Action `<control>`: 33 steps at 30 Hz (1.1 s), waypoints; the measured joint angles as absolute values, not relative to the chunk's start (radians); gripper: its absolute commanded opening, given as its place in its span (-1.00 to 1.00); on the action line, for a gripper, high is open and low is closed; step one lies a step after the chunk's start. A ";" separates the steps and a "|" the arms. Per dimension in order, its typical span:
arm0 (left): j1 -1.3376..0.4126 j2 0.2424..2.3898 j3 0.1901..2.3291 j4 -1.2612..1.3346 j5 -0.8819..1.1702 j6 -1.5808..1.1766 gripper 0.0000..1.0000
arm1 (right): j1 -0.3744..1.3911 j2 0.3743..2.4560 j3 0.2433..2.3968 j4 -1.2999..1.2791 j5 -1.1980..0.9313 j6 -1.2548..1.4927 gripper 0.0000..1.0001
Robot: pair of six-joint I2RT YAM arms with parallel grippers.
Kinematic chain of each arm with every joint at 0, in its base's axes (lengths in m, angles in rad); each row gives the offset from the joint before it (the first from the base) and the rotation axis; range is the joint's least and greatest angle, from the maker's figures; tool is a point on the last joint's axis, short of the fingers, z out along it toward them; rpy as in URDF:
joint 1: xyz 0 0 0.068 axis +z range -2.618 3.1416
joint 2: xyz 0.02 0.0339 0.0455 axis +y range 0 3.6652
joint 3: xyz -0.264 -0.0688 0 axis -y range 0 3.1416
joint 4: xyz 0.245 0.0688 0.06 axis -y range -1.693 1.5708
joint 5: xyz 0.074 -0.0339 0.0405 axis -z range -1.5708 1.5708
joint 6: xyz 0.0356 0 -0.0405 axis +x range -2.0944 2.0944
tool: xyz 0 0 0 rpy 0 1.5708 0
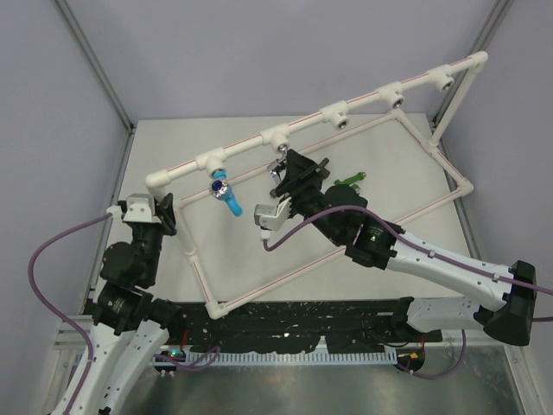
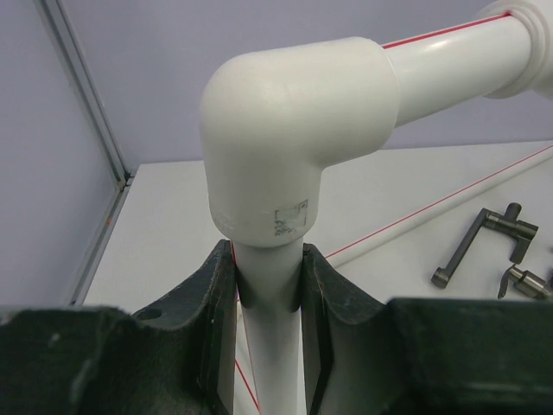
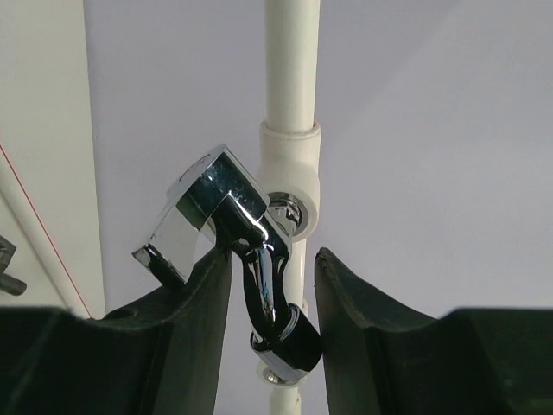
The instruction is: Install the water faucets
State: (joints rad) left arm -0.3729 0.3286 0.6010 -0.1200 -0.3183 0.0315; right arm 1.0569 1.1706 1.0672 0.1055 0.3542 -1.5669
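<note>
No legible text or labels.

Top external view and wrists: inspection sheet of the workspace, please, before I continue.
Surface: pale grey table.
Job's things: blue plastic faucet mounted in white plastic pipe frame's end socket; shiny chrome faucet at the next socket; green faucet and two dark brown-grey faucets lying loose.
Clutter: nothing seen.
Grippers: left gripper shut on frame's upright; right gripper straddles chrome faucet, grip unclear.
Cables: purple cables hang in loops.
Surroundings: grey enclosure walls.

Pale lilac walls [image 1: 259,52] enclose a white table [image 1: 389,173]; aluminium posts [image 1: 94,60] frame the corners.
</note>
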 measured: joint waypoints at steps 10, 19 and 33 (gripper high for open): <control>-0.371 0.330 0.601 -0.119 -0.336 0.035 -1.00 | 1.054 1.197 1.074 0.160 0.375 -1.378 -0.83; -0.371 0.329 0.601 -0.118 -0.340 0.035 -1.00 | 0.957 1.147 0.954 0.425 0.265 -0.422 -0.90; -0.372 0.327 0.601 -0.120 -0.338 0.036 -1.00 | 0.920 1.108 0.767 0.717 0.381 0.487 0.13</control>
